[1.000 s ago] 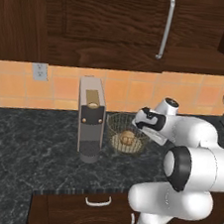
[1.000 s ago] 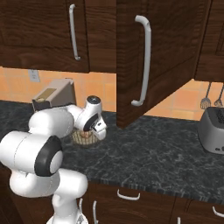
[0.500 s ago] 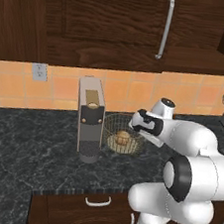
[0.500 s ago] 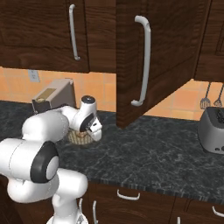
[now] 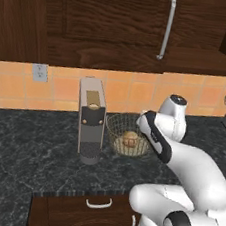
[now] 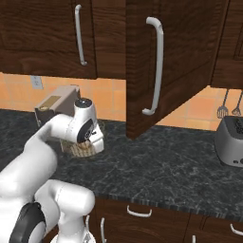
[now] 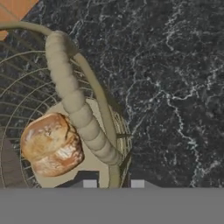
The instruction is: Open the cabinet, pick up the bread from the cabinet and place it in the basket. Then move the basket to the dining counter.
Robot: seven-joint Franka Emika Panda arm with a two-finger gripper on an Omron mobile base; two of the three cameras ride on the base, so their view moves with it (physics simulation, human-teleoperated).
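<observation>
In the left base view the basket point(image 5: 128, 132) sits on the black granite counter point(image 5: 25, 144) just right of the grey coffee machine point(image 5: 90, 119), with the bread point(image 5: 130, 138) inside it. The arm's wrist hangs over the basket's right rim.

In the right base view one cabinet point(image 6: 161, 61) door stands swung open; a toaster point(image 6: 230, 141) sits far right.

In the hand view the gripper point(image 7: 113, 183) straddles the basket's rim, fingers apart, the bread lying left of it on the basket floor.
</observation>
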